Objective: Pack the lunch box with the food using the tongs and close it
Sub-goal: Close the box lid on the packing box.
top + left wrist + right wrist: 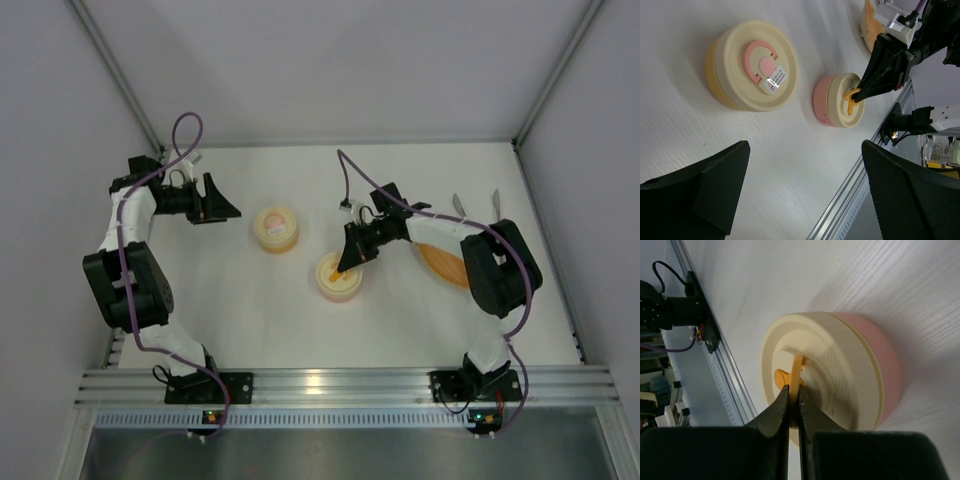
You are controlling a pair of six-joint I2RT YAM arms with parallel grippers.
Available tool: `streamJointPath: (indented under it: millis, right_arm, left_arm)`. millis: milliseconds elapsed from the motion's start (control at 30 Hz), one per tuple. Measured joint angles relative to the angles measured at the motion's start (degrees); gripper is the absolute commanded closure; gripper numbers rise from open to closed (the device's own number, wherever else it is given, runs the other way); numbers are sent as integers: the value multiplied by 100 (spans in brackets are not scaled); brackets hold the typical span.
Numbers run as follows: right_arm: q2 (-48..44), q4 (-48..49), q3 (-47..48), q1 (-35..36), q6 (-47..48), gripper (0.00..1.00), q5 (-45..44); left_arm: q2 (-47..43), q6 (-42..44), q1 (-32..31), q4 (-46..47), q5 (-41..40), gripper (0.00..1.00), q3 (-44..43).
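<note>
now the right gripper [794, 392] pinches the orange handle [788, 376] on the pink box [887, 375], likely to put its lid [832, 347] on. left gripper [805, 180], far from it, is spread wide.

Right tool [858, 93] pinches the orange handle [851, 103] on the pink container [821, 102].

I have a white table [300, 340] in front of me, its surface faintly grained. Two round containers stand near the middle, apart from each other. The yellow-based container [277, 228] is farther and to the left, with a cream lid and a pink handle. The pink-based container [339, 276] is nearer and to the right, and its cream lid has an orange handle [790, 376]. On the right lies an orange tray [443, 265], partly hidden from me. Just beyond it I see two grey tips of the tongs [458, 205].
</note>
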State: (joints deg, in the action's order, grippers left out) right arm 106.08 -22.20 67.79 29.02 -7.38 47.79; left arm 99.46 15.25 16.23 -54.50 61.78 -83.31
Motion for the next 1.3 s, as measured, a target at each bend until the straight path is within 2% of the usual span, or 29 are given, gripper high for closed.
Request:
streamJointPath:
  millis: [133, 367, 433, 467, 500, 567, 667, 1067, 1100, 1133, 1167, 1233, 1300]
  right_arm:
    - [79, 31, 55, 0, -28, 90, 85]
    - [162, -20, 188, 0, 70, 88, 170]
    - [203, -83, 278, 2, 136, 84, 166]
    - [223, -122, 326, 7, 164, 73, 166]
    - [234, -151, 365, 9, 166, 66, 184]
    - [236, -225, 494, 20, 223, 56, 199]
    - [236, -278, 669, 28, 380, 46, 81]
    - [232, -481, 964, 37, 837, 41, -350]
    - [232, -501, 984, 37, 857, 38, -378]
    - [232, -518, 1003, 37, 868, 28, -402]
    - [232, -538, 1034, 37, 876, 10, -356]
    - [229, -546, 1099, 26, 855, 4, -192]
    - [256, -525, 1137, -9, 879, 3, -109]
  left_arm:
    - [0, 17, 0, -4, 0, 2, 0]
    - [0, 122, 0, -76, 4, 2, -20]
    - [0, 144, 0, -111, 4, 2, -26]
    - [0, 149, 0, -122, 4, 2, -28]
    - [0, 155, 0, -140, 4, 2, -37]
    - [0, 170, 0, -177, 4, 2, -63]
    - [0, 203, 0, -219, 4, 2, -125]
    - [0, 321, -2, -306, 4, 2, -293]
    - [2, 334, 0, -315, 4, 2, -295]
    - [2, 343, 0, -323, 7, 2, -295]
    - [2, 356, 0, -328, 9, 2, -297]
    - [4, 385, 0, -367, 13, 2, -306]
    - [4, 420, 0, -398, 20, 2, -317]
